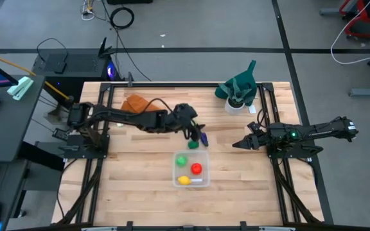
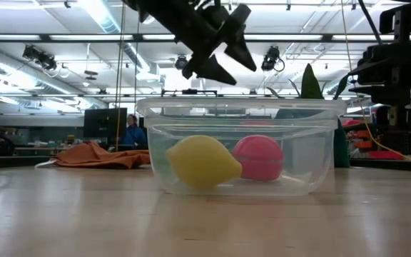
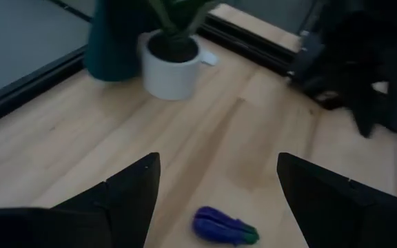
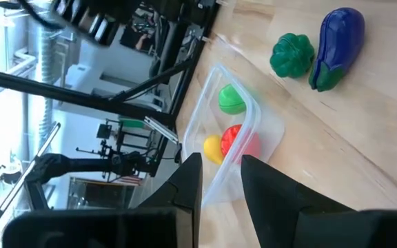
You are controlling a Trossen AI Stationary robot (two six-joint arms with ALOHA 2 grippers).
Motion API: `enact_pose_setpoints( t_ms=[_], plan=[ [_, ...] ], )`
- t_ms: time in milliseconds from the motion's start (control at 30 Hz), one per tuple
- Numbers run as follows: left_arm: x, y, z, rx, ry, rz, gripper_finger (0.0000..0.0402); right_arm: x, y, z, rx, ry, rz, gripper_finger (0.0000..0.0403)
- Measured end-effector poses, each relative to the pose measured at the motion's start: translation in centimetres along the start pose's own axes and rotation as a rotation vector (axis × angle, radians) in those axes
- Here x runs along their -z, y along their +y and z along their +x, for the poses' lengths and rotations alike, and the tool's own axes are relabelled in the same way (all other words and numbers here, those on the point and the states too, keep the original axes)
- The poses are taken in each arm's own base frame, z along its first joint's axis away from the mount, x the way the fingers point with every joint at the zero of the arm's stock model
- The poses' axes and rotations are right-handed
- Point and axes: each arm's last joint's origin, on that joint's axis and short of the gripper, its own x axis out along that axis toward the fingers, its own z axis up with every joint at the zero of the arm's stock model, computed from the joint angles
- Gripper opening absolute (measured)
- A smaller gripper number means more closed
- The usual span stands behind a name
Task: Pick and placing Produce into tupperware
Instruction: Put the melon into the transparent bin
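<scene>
The left gripper (image 1: 196, 133) hangs with jaws spread wide and empty over the purple eggplant (image 3: 224, 226), which lies beside the dark green piece (image 4: 292, 55) at twelve o'clock of the tupperware (image 1: 202, 181). Inside sit yellow (image 2: 202, 162), red (image 2: 258, 157) and light green (image 1: 182, 160) produce. The right gripper (image 1: 237, 144) waits at three o'clock, jaws slightly parted, holding nothing.
</scene>
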Motion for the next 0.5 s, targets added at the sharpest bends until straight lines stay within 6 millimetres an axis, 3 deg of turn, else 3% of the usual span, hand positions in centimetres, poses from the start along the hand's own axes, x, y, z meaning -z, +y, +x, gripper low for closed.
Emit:
enact_pose_setpoints(
  t_ms=[233, 500],
  plan=[
    [-0.6, 1.2, 0.6, 0.067, 0.037, -0.174, 0.0298, 0.0, 0.0, 0.0, -0.006, 0.005, -0.056, 0.0068],
    [-1.8, 0.9, 0.5, 0.143, -0.066, -0.267, 0.0295, 0.0, 0.0, 0.0, -0.009, 0.018, -0.091, 0.0068]
  ],
)
